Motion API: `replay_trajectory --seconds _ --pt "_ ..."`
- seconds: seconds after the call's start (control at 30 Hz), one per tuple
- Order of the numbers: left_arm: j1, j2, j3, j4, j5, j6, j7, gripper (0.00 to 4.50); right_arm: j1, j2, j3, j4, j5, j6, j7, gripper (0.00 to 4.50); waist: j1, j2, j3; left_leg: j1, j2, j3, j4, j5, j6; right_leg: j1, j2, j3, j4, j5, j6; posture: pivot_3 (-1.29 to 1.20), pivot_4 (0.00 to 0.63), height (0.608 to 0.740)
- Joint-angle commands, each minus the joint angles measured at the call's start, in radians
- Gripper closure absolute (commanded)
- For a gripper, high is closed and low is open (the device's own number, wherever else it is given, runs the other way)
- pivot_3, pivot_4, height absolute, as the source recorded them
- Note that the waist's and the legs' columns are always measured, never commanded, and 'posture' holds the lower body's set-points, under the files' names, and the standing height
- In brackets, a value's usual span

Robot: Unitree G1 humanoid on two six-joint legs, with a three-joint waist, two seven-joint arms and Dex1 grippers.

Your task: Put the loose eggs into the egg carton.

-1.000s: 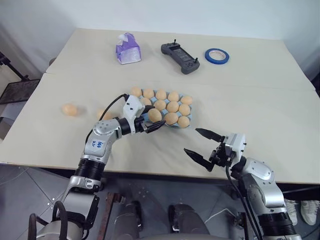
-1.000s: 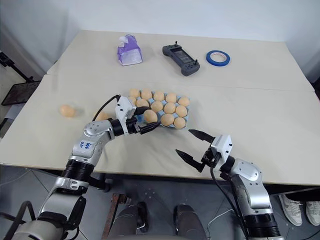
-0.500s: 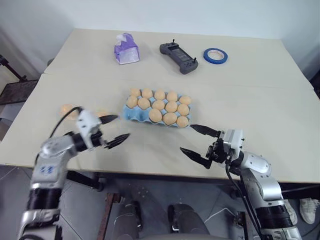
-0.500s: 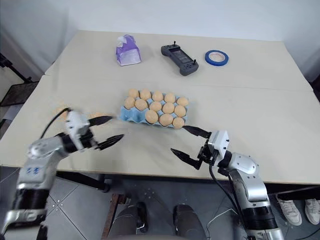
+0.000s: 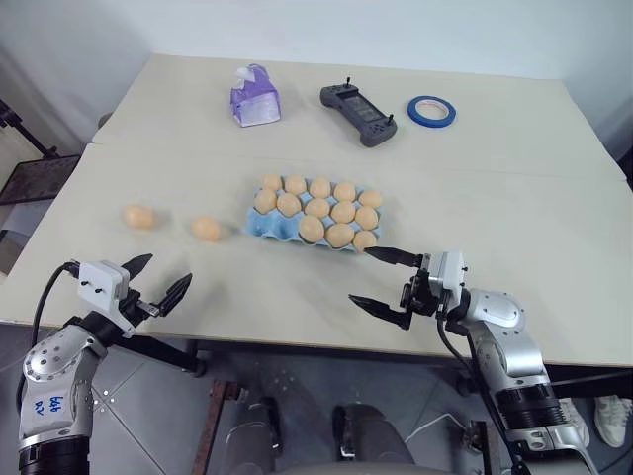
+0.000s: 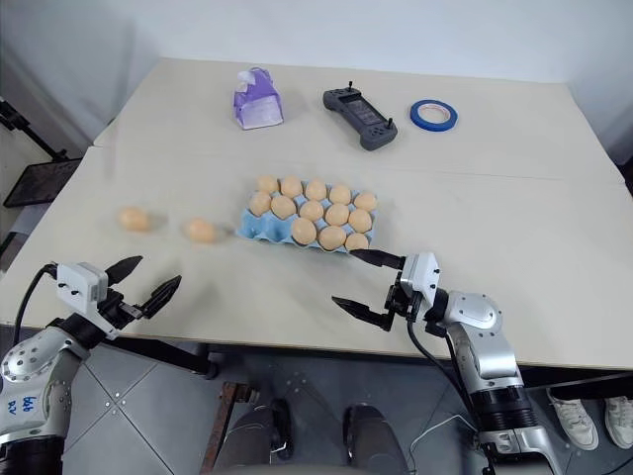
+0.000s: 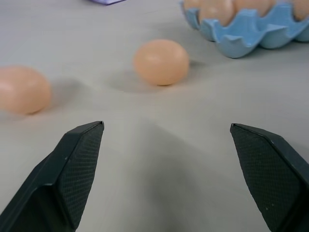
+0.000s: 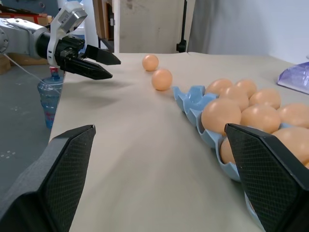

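The light blue egg carton (image 5: 259,227) lies mid-table, its cups holding several tan eggs. Two loose eggs rest on the table to its left, one close by (image 5: 206,229) and one farther out (image 5: 138,216). My left gripper (image 5: 166,270) hovers open and empty at the table's front left edge, pointing at those eggs (image 7: 161,62) from a short way off. On the other side, my right gripper (image 5: 360,275) stands open and empty just in front of the carton's right end, pointing left along the carton (image 8: 192,99).
A purple tissue box (image 5: 254,97), a black controller (image 5: 356,112) and a blue tape roll (image 5: 429,110) sit along the back of the table. A seam crosses the table behind the carton. A water bottle (image 8: 49,92) stands on the floor beyond the left edge.
My left arm has pulled away from the carton's front row, swinging left and back to the table's front left edge, empty. The right gripper has barely moved.
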Motion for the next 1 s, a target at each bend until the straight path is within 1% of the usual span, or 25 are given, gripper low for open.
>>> replay_trajectory --seconds 0.03,0.07,0.13,0.3,0.4,0.5,0.63,0.73,0.83,0.87,0.9,1.0 --pt "-0.043 -0.011 -0.014 -0.030 -0.004 0.008 0.034 0.03 -0.007 -0.003 -0.007 -0.011 0.006 -0.017 0.005 0.00 0.000 0.000 0.000 0.000 0.000 0.000 0.000 0.000 0.000 0.000 0.000 0.000 0.000 0.000 0.000 0.00 0.150 0.740" --pt "-0.061 -0.012 -0.022 -0.025 -0.003 0.013 0.037 0.03 -0.007 -0.004 -0.007 -0.012 0.005 -0.017 0.005 0.00 0.001 0.000 0.000 0.000 0.000 0.000 0.000 0.000 0.000 0.000 0.001 0.000 0.000 0.000 0.000 0.00 0.150 0.740" --pt "-0.157 -0.015 -0.057 0.030 0.017 0.023 0.059 0.03 -0.001 -0.007 -0.007 -0.018 0.003 -0.012 0.004 0.00 0.003 0.000 0.000 0.000 0.000 0.000 0.001 0.000 0.000 0.000 0.001 0.000 0.000 0.000 0.000 0.00 0.150 0.740" --pt "-0.362 -0.025 -0.122 0.211 0.080 0.015 0.106 0.03 0.012 -0.010 -0.006 -0.038 0.003 -0.004 -0.003 0.00 0.005 0.000 0.000 0.000 0.000 -0.001 0.004 0.001 0.000 0.002 0.001 -0.001 0.001 0.002 0.004 0.00 0.150 0.740" --pt "-0.452 -0.037 -0.154 0.326 0.113 0.009 0.125 0.03 0.023 -0.011 -0.007 -0.051 0.002 -0.001 -0.011 0.00 0.002 0.000 0.000 0.000 -0.001 0.001 0.005 0.001 0.001 0.002 0.001 0.001 0.001 0.003 0.005 0.00 0.150 0.740" --pt "-0.481 -0.041 -0.185 0.380 0.126 0.009 0.104 0.03 0.032 -0.012 -0.009 -0.065 0.002 0.000 -0.025 0.00 0.001 0.000 0.000 0.000 0.000 0.002 0.004 0.002 0.002 0.001 0.003 0.001 0.001 0.003 0.005 0.00 0.150 0.740" --pt "-0.461 -0.034 -0.196 0.371 0.122 0.033 0.090 0.03 0.045 -0.012 -0.014 -0.079 0.002 -0.002 -0.043 0.00 0.002 -0.001 0.000 0.000 0.001 0.002 0.004 0.004 0.003 0.000 0.005 0.002 0.002 0.003 0.005 0.00 0.150 0.740" --pt "-0.444 -0.025 -0.182 0.380 0.121 0.036 0.098 0.64 0.053 -0.010 -0.012 -0.083 0.002 -0.005 -0.051 0.00 0.002 -0.001 0.000 0.000 0.001 0.002 0.005 0.002 0.000 0.000 0.004 0.002 0.003 0.003 0.005 0.00 0.150 0.740" --pt "-0.443 -0.028 -0.163 0.360 0.095 0.067 0.107 1.62 0.056 -0.007 -0.009 -0.084 0.001 -0.006 -0.057 0.00 0.003 -0.001 0.000 0.000 0.001 0.002 0.006 0.002 0.000 0.000 0.004 0.002 0.004 0.003 0.006 0.00 0.150 0.740" --pt "-0.446 -0.031 -0.156 0.353 0.085 0.080 0.111 1.87 0.055 -0.007 -0.008 -0.083 0.001 -0.007 -0.058 0.00 0.003 -0.001 0.000 0.000 0.001 0.001 0.007 0.002 0.000 0.000 0.003 0.001 0.004 0.003 0.006 0.00 0.150 0.740" --pt "-0.459 -0.029 -0.156 0.340 0.074 0.093 0.096 2.04 0.051 -0.006 -0.007 -0.080 0.001 -0.007 -0.059 0.00 0.003 -0.001 0.000 0.000 0.001 0.001 0.007 0.002 0.000 0.001 0.003 0.001 0.004 0.003 0.006 0.00 0.150 0.740" --pt "-0.482 -0.024 -0.160 0.313 0.053 0.118 0.064 2.04 0.043 -0.005 -0.006 -0.073 0.002 -0.006 -0.059 0.00 0.004 -0.001 0.000 0.000 0.001 0.001 0.007 0.002 0.000 0.001 0.003 0.001 0.004 0.003 0.006 0.00 0.150 0.740"
